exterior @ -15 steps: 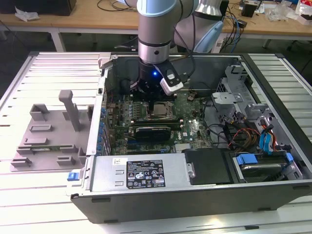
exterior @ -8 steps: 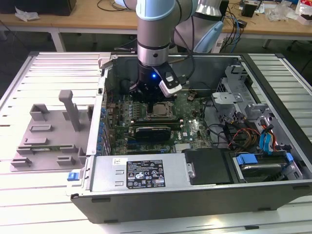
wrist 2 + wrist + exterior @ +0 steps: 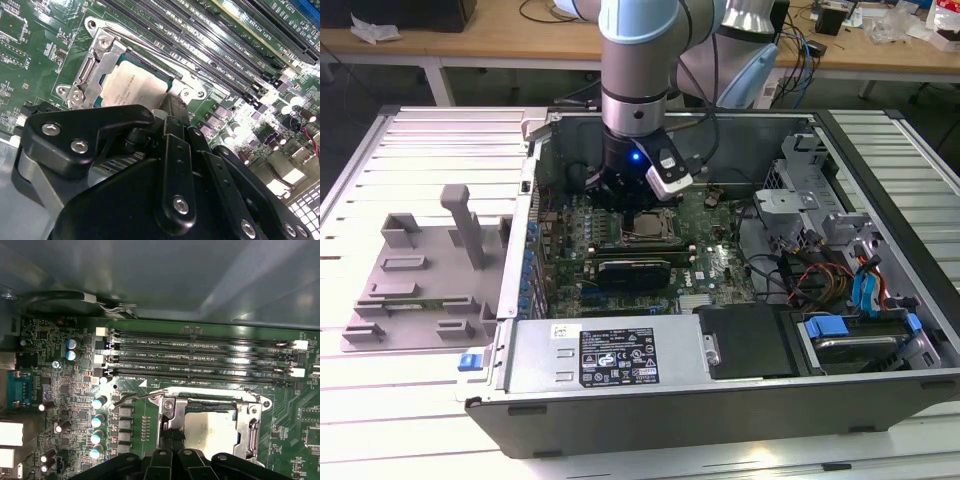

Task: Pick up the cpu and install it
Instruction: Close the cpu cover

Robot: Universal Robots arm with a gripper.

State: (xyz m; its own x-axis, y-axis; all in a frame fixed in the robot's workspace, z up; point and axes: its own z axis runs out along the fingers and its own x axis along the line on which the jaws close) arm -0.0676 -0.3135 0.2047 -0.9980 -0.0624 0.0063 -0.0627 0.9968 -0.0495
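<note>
The cpu [image 3: 134, 84] lies flat inside the socket frame [image 3: 251, 426] on the motherboard [image 3: 75, 390], with the gripper [image 3: 172, 107] tip at its edge; the jaws are closed, holding nothing. Seating it well likely means keeping it level and square to the frame, with no sideways push

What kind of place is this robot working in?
Probably a robotics lab or test workshop: an open computer case lies on a slatted metal table, with a robot arm over it and cable-strewn wooden benches behind.
</note>
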